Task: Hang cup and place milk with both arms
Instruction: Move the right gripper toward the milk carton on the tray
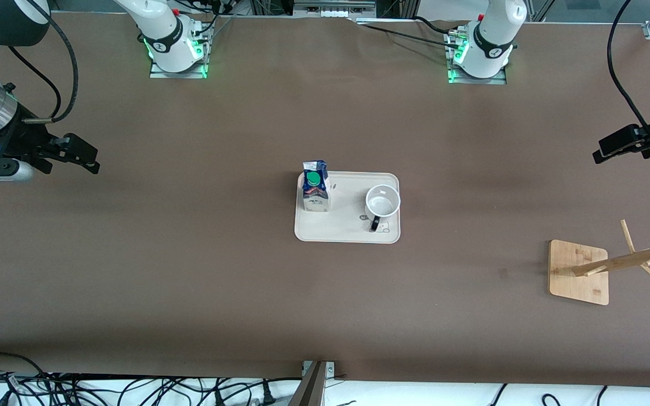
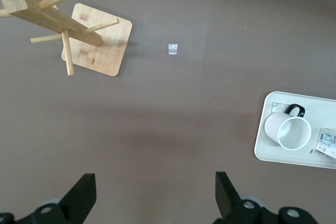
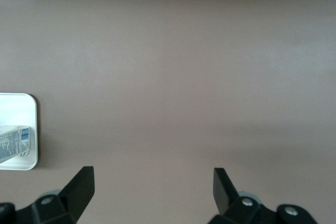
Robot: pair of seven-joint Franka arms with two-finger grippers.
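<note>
Both grippers, left gripper [image 2: 152,200] & right gripper [image 3: 152,195], hang released over bare table [image 1: 189,270]; cup [image 1: 382,202] & milk [image 1: 316,187] stand upright on tray [image 1: 347,234]; cup looks rigid, slippery, breakable, so probably grip at rim; carton looks light, squashable, so grip sides gently.

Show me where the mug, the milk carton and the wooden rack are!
mug [image 1: 382,201]: front view, on its white inside.
milk carton [image 1: 314,179]: front view, on its green cap.
wooden rack [image 1: 576,272]: front view, on its flat base.
</note>
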